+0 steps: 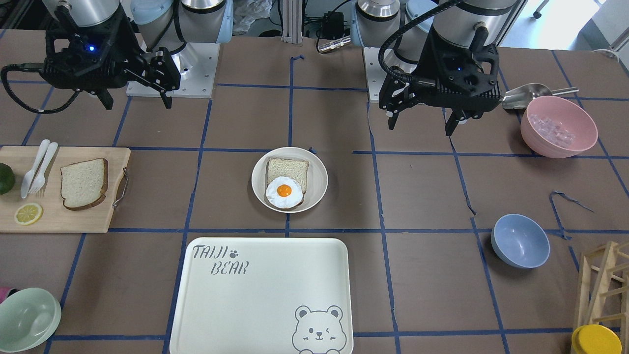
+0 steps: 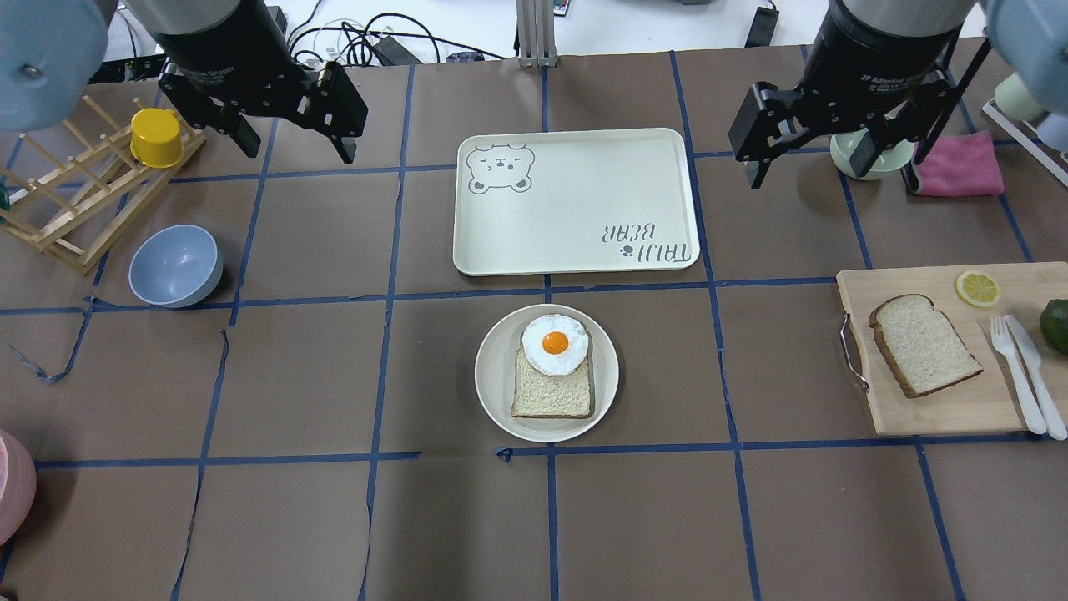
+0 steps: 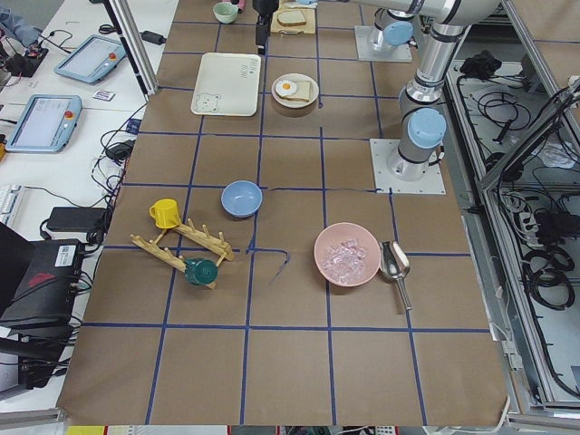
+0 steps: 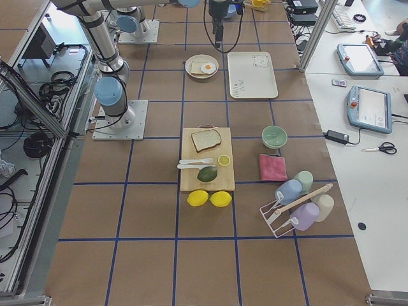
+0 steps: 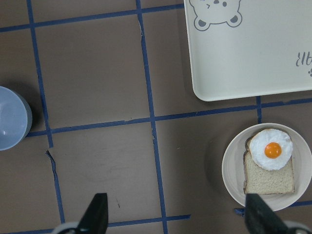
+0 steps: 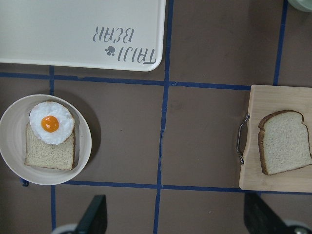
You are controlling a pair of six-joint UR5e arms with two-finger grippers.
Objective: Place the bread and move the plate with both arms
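Note:
The bread (image 1: 83, 183), a dark-crusted slice with a rounded top, lies on a wooden cutting board (image 1: 64, 219); it also shows in the overhead view (image 2: 924, 345) and the right wrist view (image 6: 285, 141). The round cream plate (image 1: 318, 179) (image 2: 494, 380) (image 5: 233, 170) (image 6: 12, 124) sits mid-table and holds a squarer pale slice with a fried egg (image 2: 555, 343) on it. My left gripper (image 2: 299, 153) (image 1: 420, 129) and my right gripper (image 2: 808, 171) (image 1: 138, 104) are both open and empty, high above the table, apart from plate and bread.
A bear-printed cream tray (image 2: 576, 200) lies just beyond the plate. The board also carries a lemon slice (image 2: 977, 288), white fork and knife (image 2: 1022, 367) and an avocado. A blue bowl (image 2: 175, 265), a wooden rack with a yellow cup (image 2: 155, 138) and a pink ice bowl (image 1: 558, 125) stand on my left side.

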